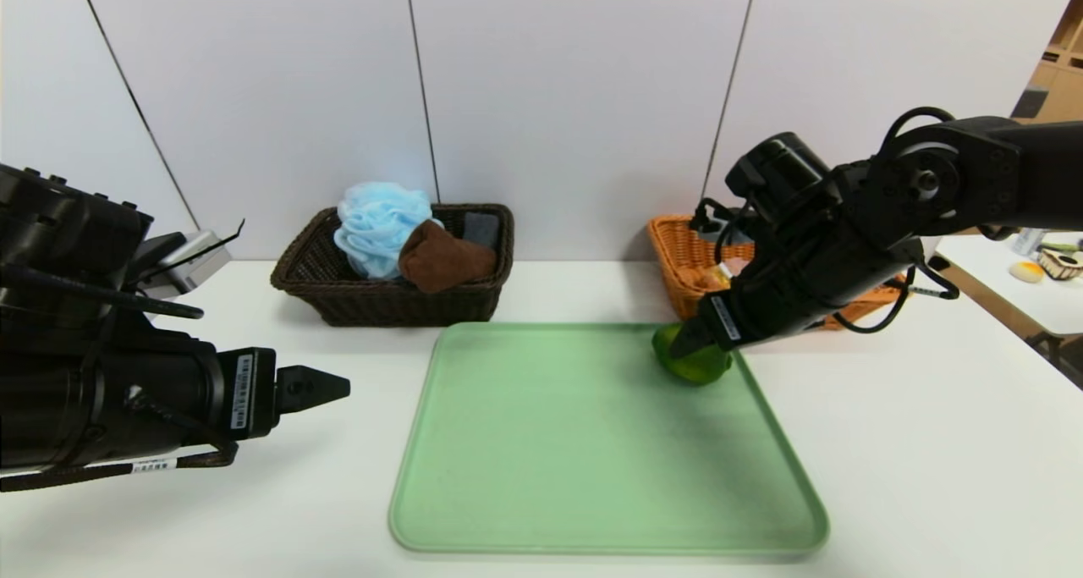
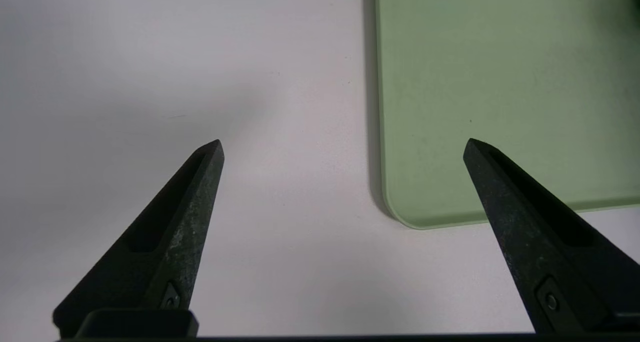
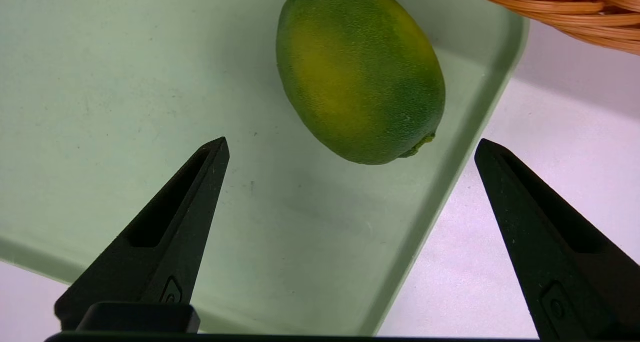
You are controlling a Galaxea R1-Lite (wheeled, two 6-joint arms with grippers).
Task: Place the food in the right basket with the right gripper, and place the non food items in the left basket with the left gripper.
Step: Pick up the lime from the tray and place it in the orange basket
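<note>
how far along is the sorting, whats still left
Nearly done: the blue pouf and brown towel sit in the dark basket. The open right gripper hovers by the green fruit on the tray, ungrasped. It must go in the orange basket.

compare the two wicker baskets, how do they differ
The left basket is dark brown; the right basket is light orange. The left basket shows a blue pouf and brown towel inside and is in full view; the right arm hides much of the right basket. Both are woven and stand behind the tray.

The right gripper hangs spread wide above the green citrus fruit on the tray.
</note>
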